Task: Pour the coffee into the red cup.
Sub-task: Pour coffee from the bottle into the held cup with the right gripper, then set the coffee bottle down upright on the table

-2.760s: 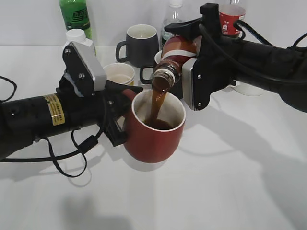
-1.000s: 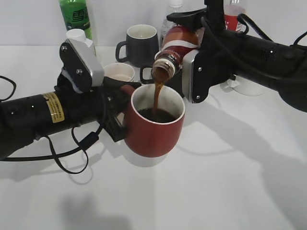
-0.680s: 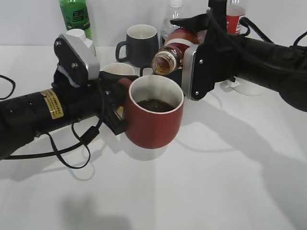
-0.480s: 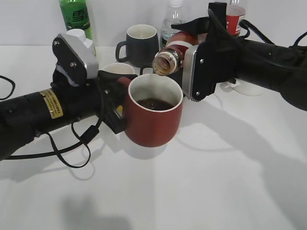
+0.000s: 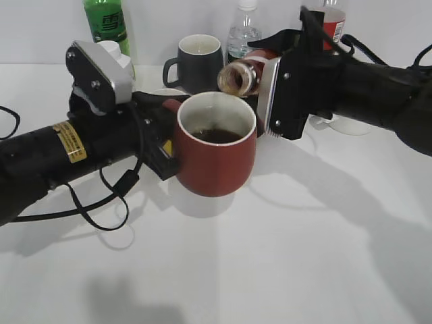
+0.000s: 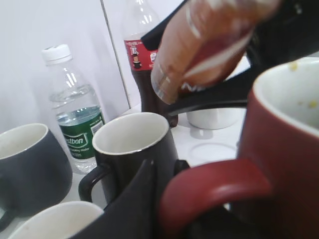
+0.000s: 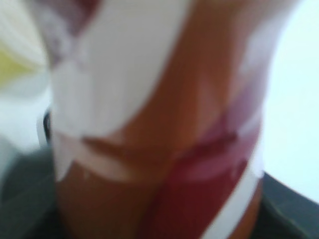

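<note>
The red cup (image 5: 216, 152) hangs above the table with dark coffee (image 5: 214, 136) inside. My left gripper (image 5: 162, 131) is shut on its loop handle (image 6: 214, 186). My right gripper (image 5: 270, 71) is shut on the coffee bottle (image 5: 241, 75), which lies about level just behind the cup's rim with its open mouth toward the camera; no liquid runs from it. The bottle's mouth and swirl label show above the cup in the left wrist view (image 6: 199, 55). The blurred label fills the right wrist view (image 7: 159, 129).
Behind the cup stand a grey mug (image 5: 196, 61), a black mug (image 6: 132, 149), a pale cup (image 6: 50, 224), a green bottle (image 5: 106, 23), a water bottle (image 5: 243, 34) and a red-labelled cola bottle (image 6: 142, 74). A white cup (image 5: 351, 125) sits at the right.
The stream of coffee has stopped. The bottle has tipped back toward level. The left gripper has lifted the red cup a little higher.
</note>
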`<act>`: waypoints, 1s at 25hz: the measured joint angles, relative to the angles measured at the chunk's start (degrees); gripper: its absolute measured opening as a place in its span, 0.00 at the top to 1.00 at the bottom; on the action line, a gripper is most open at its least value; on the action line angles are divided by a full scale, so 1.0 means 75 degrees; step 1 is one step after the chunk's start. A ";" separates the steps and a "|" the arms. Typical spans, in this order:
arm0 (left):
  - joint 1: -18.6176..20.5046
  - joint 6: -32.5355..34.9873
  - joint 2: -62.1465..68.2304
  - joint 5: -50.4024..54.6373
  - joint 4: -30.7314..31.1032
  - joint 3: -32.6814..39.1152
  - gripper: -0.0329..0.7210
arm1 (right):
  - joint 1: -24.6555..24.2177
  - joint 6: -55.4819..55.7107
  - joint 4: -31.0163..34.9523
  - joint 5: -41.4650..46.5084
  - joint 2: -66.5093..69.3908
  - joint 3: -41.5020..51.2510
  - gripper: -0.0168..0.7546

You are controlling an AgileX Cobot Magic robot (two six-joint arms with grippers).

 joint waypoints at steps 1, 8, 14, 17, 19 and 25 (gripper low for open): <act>0.0000 -0.0006 0.0000 -0.0041 -0.0025 0.0000 0.86 | 0.0000 0.0195 0.0075 0.0007 0.0000 0.0000 0.33; -0.0007 -0.0026 0.0000 -0.0102 -0.0090 0.0000 0.86 | 0.0000 0.1960 0.0464 -0.0123 0.0000 0.0000 0.33; 0.0119 -0.0026 -0.0111 -0.0083 -0.0934 0.0373 0.86 | 0.0000 0.3622 0.0681 -0.0190 0.0000 0.0000 0.33; 0.0318 -0.0026 -0.0409 -0.0083 -0.1091 0.0647 0.86 | 0.0000 0.4370 0.1108 -0.0347 0.0000 0.0000 0.33; 0.0460 -0.0026 -0.0717 -0.0083 -0.1244 0.0844 0.86 | 0.0000 0.4775 0.1508 -0.0422 0.0000 0.0000 0.33; 0.0995 -0.0026 -0.1702 -0.0104 -0.1744 0.1467 0.86 | 0.0000 0.5910 0.2817 -0.0653 0.0000 0.0000 0.33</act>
